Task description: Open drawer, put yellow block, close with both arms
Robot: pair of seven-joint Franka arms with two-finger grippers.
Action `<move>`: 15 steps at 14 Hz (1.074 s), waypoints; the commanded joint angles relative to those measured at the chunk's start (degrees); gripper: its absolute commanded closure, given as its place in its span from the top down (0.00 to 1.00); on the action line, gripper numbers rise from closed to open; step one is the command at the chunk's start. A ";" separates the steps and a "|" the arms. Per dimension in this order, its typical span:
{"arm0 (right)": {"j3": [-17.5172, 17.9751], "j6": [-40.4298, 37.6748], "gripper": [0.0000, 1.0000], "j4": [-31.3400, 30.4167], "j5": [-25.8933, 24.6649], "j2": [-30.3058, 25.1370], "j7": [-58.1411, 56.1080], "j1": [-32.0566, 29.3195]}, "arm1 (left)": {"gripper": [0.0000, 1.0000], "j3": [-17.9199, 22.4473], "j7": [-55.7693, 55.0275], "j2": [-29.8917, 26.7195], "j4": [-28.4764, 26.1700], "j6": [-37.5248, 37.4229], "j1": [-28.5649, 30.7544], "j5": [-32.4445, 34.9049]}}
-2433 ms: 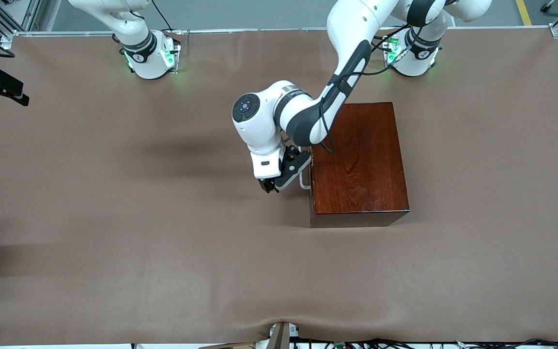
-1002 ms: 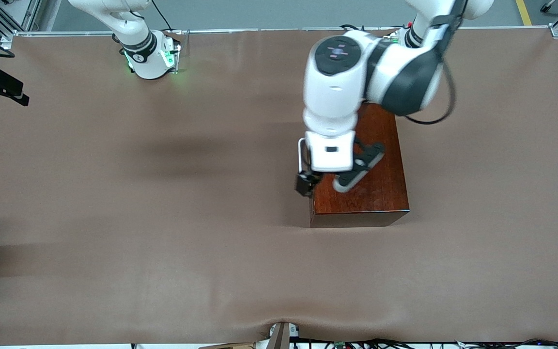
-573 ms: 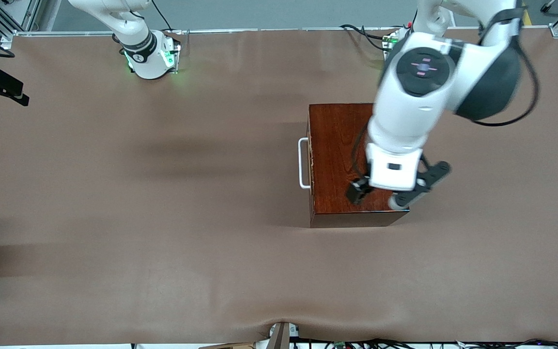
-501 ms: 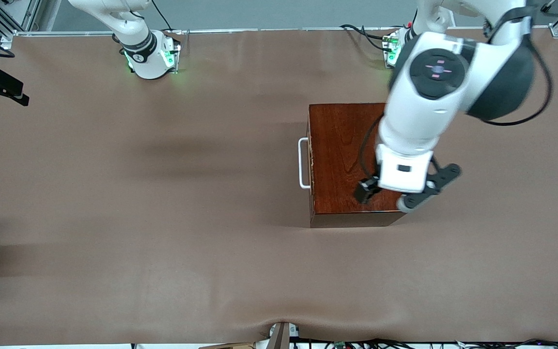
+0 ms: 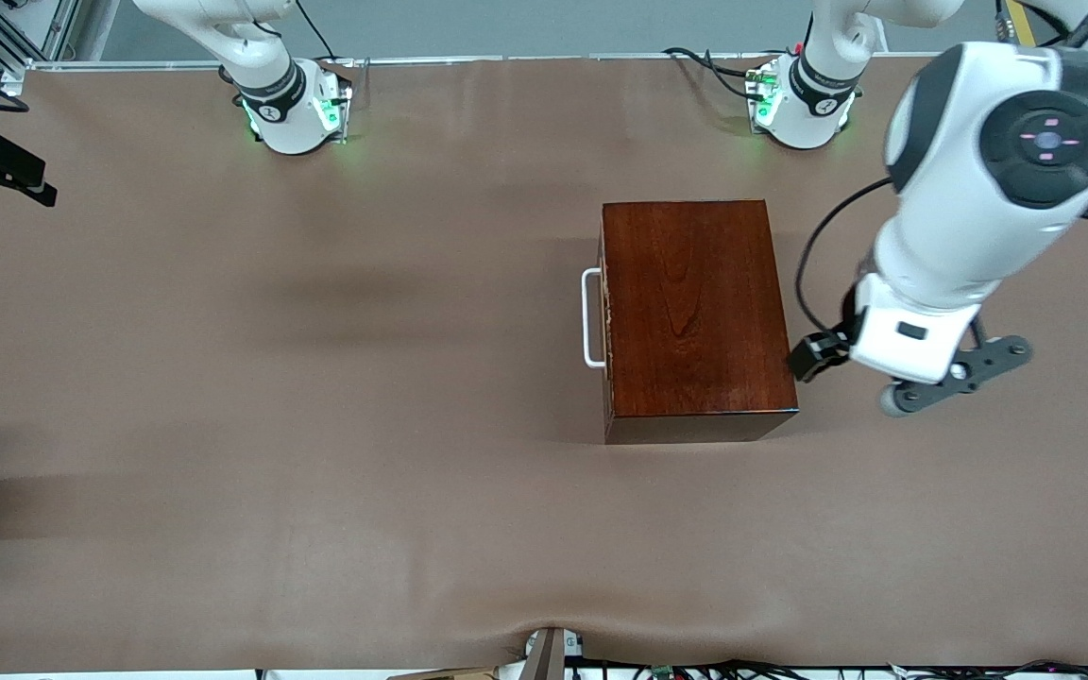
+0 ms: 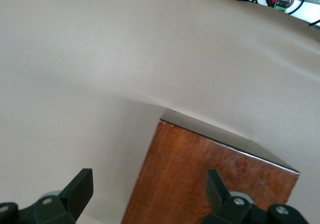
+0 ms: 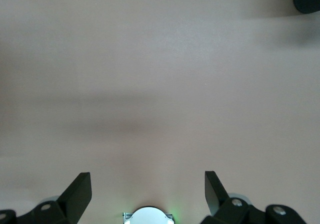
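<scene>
While drawer [image 5: 605, 317] sat shut mid-bench, left gripper [image 6: 147, 194] hung open over box [image 5: 695, 312] edge; right gripper [image 7: 147, 191] waited open.

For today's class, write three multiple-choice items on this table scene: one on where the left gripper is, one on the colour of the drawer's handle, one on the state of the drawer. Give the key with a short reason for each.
1. Where is the left gripper?
A. Gripping the handle
B. In the air over the table, by the wooden box's edge toward the left arm's end
C. Over the right arm's base

2. What colour is the drawer's handle?
A. White
B. Yellow
C. Black

3. What state is the drawer in?
A. Pulled fully out
B. Lifted off the table
C. Shut into the box

Key:
1 B: the front view shows it off the box's edge, and the left wrist view shows its open fingers above a box corner and the table.
2 A: a white U-shaped bar shows on the box's front.
3 C: no tray shows past the box, only the handle.
</scene>
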 commanded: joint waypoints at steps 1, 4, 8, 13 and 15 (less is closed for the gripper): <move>0.74 -0.67 1.00 0.68 1.18 0.14 -0.26 -1.29 | 1.00 -0.34 3.53 -2.39 -2.25 -0.64 1.20 -1.02; 0.65 -0.59 1.00 0.68 1.18 0.14 -0.26 -1.29 | 1.00 -0.34 5.81 -3.09 -2.25 -1.25 2.34 -1.10; 0.74 -0.59 1.00 0.68 1.18 0.14 -0.26 -1.29 | 1.00 -0.43 14.68 -4.76 -2.33 -3.54 6.73 -2.77; 0.74 -0.59 1.00 0.68 1.18 0.14 -0.26 -1.29 | 1.00 -0.43 25.32 -5.81 -2.51 -6.00 11.83 -3.04; 0.74 -0.59 1.00 0.68 1.18 0.14 -0.26 -1.29 | 1.00 -0.43 28.57 -6.52 -3.38 -6.27 12.98 -3.04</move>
